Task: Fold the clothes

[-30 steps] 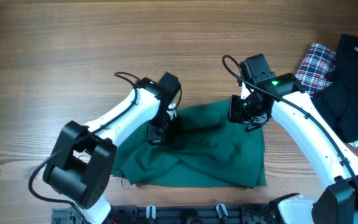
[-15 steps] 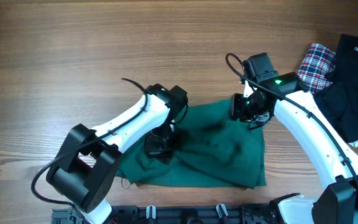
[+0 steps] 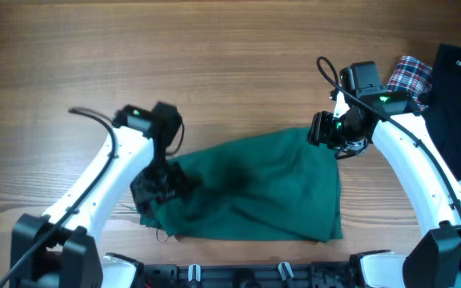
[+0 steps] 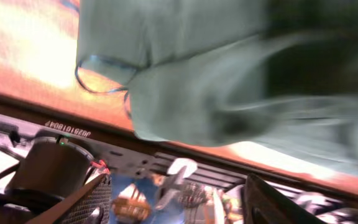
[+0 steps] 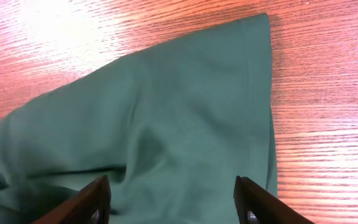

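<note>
The clothes (image 3: 254, 192), one plain dark teal-green garment, lie rumpled on the wooden table near its front edge. My left gripper (image 3: 155, 189) sits at the garment's left edge. In the blurred left wrist view the left gripper (image 4: 178, 186) is open with nothing between its fingers, and the green cloth (image 4: 229, 81) lies beyond it. My right gripper (image 3: 336, 138) hovers at the garment's far right corner. In the right wrist view the right gripper (image 5: 171, 186) is open above the cloth (image 5: 185, 124) and grips nothing.
A red-white-blue plaid cloth (image 3: 406, 80) and a black garment (image 3: 458, 104) lie at the far right. A black rail (image 3: 238, 274) runs along the table's front edge just in front of the green garment. Bare wood (image 3: 174, 56) fills the back of the table.
My left gripper has risen, moved leftward and opened at the garment's left edge. My right gripper has shifted slightly right and opened wider.
</note>
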Available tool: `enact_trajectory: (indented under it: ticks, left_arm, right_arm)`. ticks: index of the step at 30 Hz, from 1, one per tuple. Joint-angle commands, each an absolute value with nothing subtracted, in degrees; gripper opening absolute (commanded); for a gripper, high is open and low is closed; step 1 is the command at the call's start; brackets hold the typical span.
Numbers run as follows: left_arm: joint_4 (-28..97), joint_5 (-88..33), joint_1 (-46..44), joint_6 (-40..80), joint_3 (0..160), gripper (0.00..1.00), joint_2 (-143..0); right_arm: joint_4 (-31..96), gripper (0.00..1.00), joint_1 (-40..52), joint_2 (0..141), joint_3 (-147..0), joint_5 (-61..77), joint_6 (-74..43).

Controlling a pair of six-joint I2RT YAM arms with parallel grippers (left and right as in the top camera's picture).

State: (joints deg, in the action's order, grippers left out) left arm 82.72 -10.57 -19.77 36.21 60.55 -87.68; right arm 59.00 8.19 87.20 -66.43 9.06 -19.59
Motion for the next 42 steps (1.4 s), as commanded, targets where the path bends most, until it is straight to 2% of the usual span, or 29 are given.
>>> enact_trajectory:
  ticks: [1, 5, 11, 16, 17, 18, 19, 20, 21, 22, 23, 24, 32, 33, 36, 38, 42]
  left_arm:
    - [80.2, -12.0, -18.8, 38.5, 52.3, 0.69, -87.5]
    - [77.5, -12.6, -15.7, 37.7, 49.6, 0.68, -87.5]
    - [65.2, -17.0, -15.9, 36.2, 45.8, 0.65, -87.5]
    - [61.8, -17.2, -15.9, 36.2, 45.6, 0.66, -87.5]
    - [61.7, -17.4, -15.9, 36.2, 45.5, 0.62, -87.5]
    - [61.4, -17.9, -15.9, 36.2, 45.0, 0.54, -87.5]
    - [61.2, -18.2, -15.9, 36.2, 44.6, 0.41, -87.5]
    - [61.3, -18.2, -15.9, 36.2, 44.1, 0.22, -87.5]
    - [61.8, -18.2, -15.9, 36.2, 43.9, 0.09, -87.5]
    - [63.1, -18.2, -15.9, 36.2, 43.8, 0.04, -87.5]
    - [65.4, -18.2, -15.9, 36.0, 43.8, 0.04, -87.5]
    - [67.1, -18.2, -15.9, 34.7, 43.8, 0.04, -87.5]
    - [76.2, -15.2, -15.8, 33.8, 43.9, 0.04, -87.5]
    - [76.2, -15.2, -15.6, 33.9, 43.9, 0.04, -87.5]
    - [76.8, -15.2, -14.4, 33.9, 43.9, 0.15, -87.5]
    - [76.8, -15.2, -13.4, 33.9, 43.9, 0.17, -87.4]
    - [76.9, -14.5, -12.5, 35.4, 47.8, 0.18, -85.6]
  right_arm:
    - [59.3, 0.64, 8.2, 86.3, -66.0, 10.6, -18.0]
    - [59.2, 0.65, 8.2, 86.3, -66.0, 10.5, -17.8]
    - [59.1, 0.65, 8.2, 86.3, -66.0, 10.6, -17.8]
    - [59.7, 0.65, 8.2, 86.3, -66.0, 10.6, -16.7]
    - [59.5, 0.65, 8.2, 86.3, -66.0, 10.7, -16.7]
    - [59.2, 0.64, 8.2, 86.3, -66.0, 11.4, -16.7]
    - [58.8, 0.58, 8.2, 86.3, -66.0, 12.6, -16.6]
    - [58.6, 0.49, 8.2, 86.3, -66.0, 13.6, -16.6]
    - [58.6, 0.37, 8.2, 86.3, -66.0, 14.1, -16.6]
    - [58.7, 0.29, 8.2, 86.3, -66.0, 14.1, -16.6]
    - [58.8, 0.22, 8.2, 86.3, -66.0, 14.0, -16.5]
    - [58.8, 0.20, 8.2, 86.3, -66.0, 14.0, -16.5]
    - [58.7, 0.20, 8.2, 86.3, -66.0, 14.0, -16.6]
    - [58.8, 0.20, 8.2, 86.3, -66.0, 14.0, -16.6]
    - [59.1, 0.25, 8.2, 86.3, -66.0, 14.0, -16.6]
    - [59.4, 0.33, 8.2, 86.3, -66.0, 14.1, -16.7]
    - [62.3, 0.37, 8.4, 86.3, -66.0, 15.7, -16.6]
